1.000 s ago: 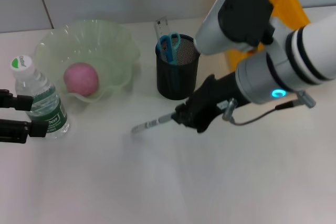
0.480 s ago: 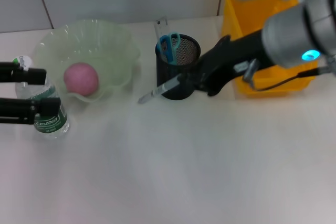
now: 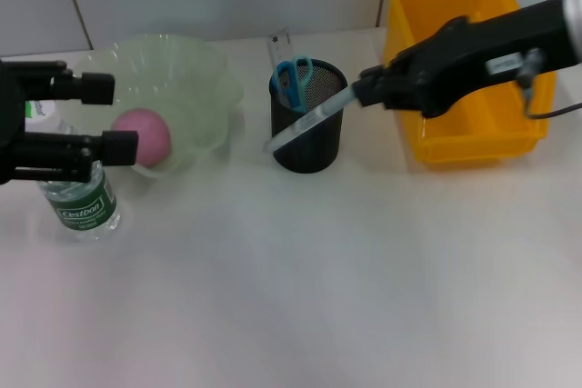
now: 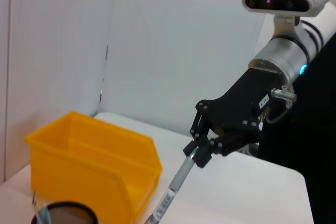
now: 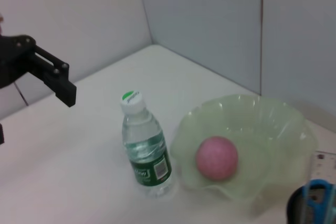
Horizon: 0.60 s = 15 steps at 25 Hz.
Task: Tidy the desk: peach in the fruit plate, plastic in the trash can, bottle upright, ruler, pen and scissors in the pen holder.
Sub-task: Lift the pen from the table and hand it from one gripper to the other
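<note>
Nearest the robot: bottle [image 3: 76, 190] upright on the surface [image 3: 300, 297], so that step looks done. Left end effector [image 3: 100, 117] hangs above it, fingers spread, holding nothing, clear of the bottle.

Next back: peach [image 3: 145, 136] sits in the fruit plate [image 3: 202, 79]. Done too.

Mid-surface: pen holder [image 3: 307, 119] with scissors [image 3: 293, 79] inside and ruler [image 3: 279, 45] standing at its far rim.

Step in hand: pen into holder. Right end effector [image 3: 367, 91] is closed on the upper end of the pen [image 3: 307, 121], which is tilted, its low tip hanging out past the holder's front wall, not over the opening. My read: next move needs the pen swung closer to vertical and the tip brought over the rim before release, or it lands outside.

Farthest: yellow bin [image 3: 459, 56], behind the right arm. No plastic visible; bin contents not shown.

View differences:
- Left wrist view shows the pinch on the pen from the side, plus bin and holder rim.
- Right wrist view shows none of its own fingers or the pen, only bottle, plate, peach, scissor handles, ruler, holder rim and the left end effector's fingers.
</note>
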Each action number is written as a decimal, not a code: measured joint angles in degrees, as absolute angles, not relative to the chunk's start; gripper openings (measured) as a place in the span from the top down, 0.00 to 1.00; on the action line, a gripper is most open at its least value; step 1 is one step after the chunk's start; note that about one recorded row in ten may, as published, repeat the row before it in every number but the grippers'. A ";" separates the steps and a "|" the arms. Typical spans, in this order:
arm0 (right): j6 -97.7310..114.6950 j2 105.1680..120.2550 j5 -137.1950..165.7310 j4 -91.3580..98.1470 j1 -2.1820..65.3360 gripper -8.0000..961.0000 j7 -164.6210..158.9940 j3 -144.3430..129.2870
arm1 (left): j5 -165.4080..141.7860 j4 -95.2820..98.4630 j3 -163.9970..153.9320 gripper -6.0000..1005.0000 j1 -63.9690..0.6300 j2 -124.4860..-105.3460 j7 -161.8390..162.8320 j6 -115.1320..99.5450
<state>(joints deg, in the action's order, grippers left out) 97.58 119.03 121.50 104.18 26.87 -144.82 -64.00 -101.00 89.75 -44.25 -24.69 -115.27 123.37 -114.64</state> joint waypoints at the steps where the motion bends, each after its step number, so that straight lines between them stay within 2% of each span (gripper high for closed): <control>1: 98.48 118.97 120.92 104.05 26.98 0.89 -144.43 -62.33 | -100.73 89.78 -44.14 0.22 -24.81 -115.43 123.12 -114.58; 5: 103.11 118.32 118.36 103.21 27.75 0.89 -142.66 -55.74 | -99.97 89.76 -43.84 0.22 -25.31 -116.58 121.28 -114.10; 7: 106.14 117.29 117.40 102.85 29.06 0.89 -142.04 -52.17 | -99.78 89.62 -43.51 0.22 -25.60 -117.41 120.18 -114.00; 11: 108.84 116.11 116.44 102.36 31.14 0.89 -141.94 -49.65 | -99.78 89.62 -43.51 0.22 -25.60 -117.41 120.18 -114.00; 12: 110.71 115.34 116.24 101.56 32.84 0.89 -142.22 -47.89 | -99.18 89.15 -43.98 0.22 -26.03 -118.37 118.79 -113.42; 15: 112.89 114.62 116.07 100.78 34.70 0.89 -142.76 -45.63 | -96.76 87.84 -46.01 0.22 -25.74 -118.57 117.43 -112.04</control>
